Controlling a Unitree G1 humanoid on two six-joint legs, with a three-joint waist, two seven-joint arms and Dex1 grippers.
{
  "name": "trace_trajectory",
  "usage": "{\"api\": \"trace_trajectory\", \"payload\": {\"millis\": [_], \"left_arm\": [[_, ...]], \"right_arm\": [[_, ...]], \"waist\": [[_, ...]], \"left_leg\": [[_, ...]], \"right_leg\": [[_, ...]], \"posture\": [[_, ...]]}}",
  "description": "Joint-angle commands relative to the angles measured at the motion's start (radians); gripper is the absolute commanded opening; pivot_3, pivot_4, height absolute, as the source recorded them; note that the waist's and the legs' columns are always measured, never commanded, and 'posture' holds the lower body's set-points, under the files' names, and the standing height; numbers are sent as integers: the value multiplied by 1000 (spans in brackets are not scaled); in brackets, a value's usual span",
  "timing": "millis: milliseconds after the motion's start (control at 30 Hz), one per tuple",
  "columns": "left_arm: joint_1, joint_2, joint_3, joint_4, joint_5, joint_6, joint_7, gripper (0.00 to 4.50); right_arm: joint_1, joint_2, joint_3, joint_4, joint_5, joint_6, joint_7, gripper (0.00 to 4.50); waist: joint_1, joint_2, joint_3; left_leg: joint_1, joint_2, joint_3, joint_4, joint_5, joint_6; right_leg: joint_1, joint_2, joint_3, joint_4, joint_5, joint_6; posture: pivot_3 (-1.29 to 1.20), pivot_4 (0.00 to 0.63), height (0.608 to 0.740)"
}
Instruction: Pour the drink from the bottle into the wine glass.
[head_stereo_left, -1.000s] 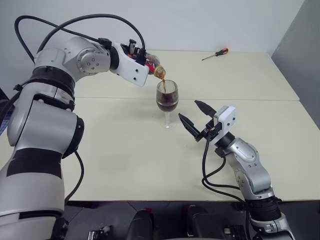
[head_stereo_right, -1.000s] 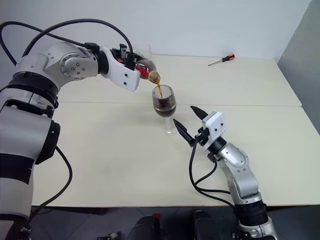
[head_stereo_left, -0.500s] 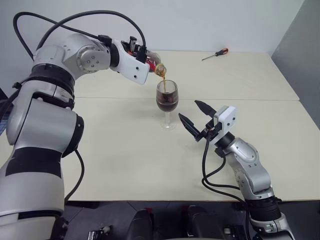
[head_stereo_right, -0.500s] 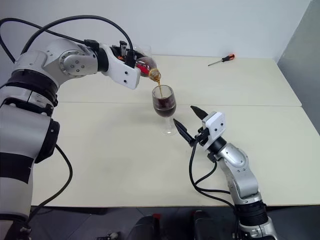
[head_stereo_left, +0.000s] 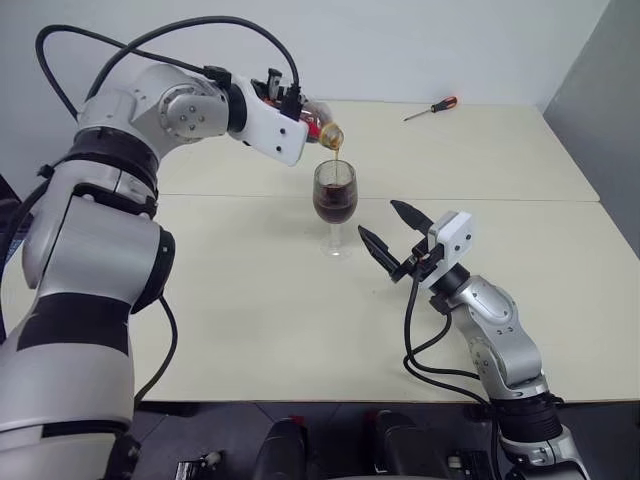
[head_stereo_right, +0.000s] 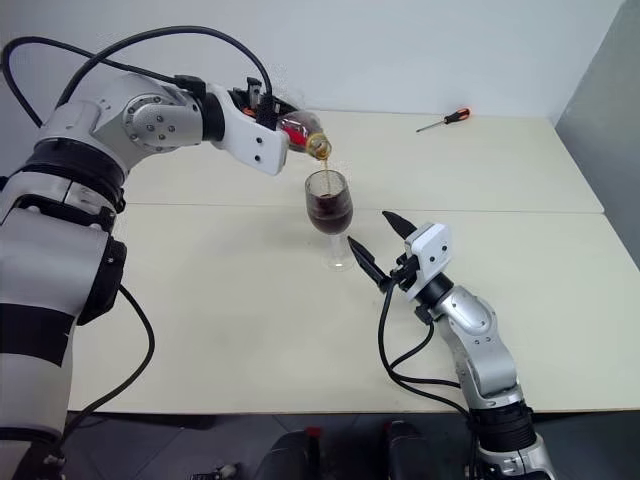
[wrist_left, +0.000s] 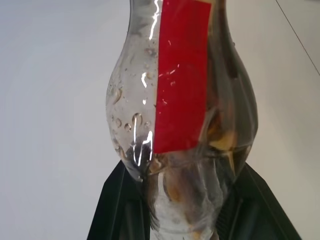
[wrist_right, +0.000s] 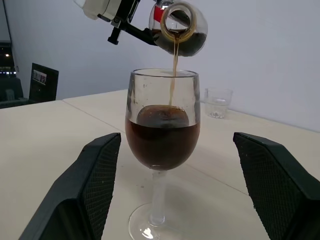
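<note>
Drink (wrist_right: 173, 55) is being poured from the bottle (head_stereo_right: 300, 131) into the wine glass (head_stereo_left: 334, 193).
Bottle is being gripped by the left tool (wrist_left: 187, 200); right tool (head_stereo_left: 392, 229) is being held open; tilting back is being called for soon.

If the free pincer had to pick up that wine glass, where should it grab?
Probably the thin stem of the wine glass, coming in level from the right pincer's side. The bowl is wide, half full, with the bottle pouring overhead.
</note>
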Motion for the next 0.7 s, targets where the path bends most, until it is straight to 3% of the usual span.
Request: {"api": "trace_trajectory", "payload": {"millis": [33, 367, 700], "left_arm": [[-9, -3, 79, -6, -100, 24, -77, 1240], [33, -46, 238, -25, -302, 136, -298, 1240], [116, -106, 494, -86, -585, 487, -389, 1240]], "right_arm": [[-17, 4, -10, -19, -1, -24, 0, 3855], [-20, 3, -10, -19, 0, -20, 1, 3855], [29, -57, 39, -174, 113, 105, 110, 3855]], "waist": [[0, 0, 0], [-1, 0, 0], [-5, 0, 0]], "left_leg": [[0, 0, 0, 0, 0, 0], [0, 0, 0, 0, 0, 0], [0, 1, -1, 1, 0, 0]], "right_leg": [[0, 0, 0, 0, 0, 0], [0, 0, 0, 1, 0, 0], [0, 0, 0, 1, 0, 0]], "posture": [[0, 150, 740], [0, 150, 740], [0, 150, 740]]}}
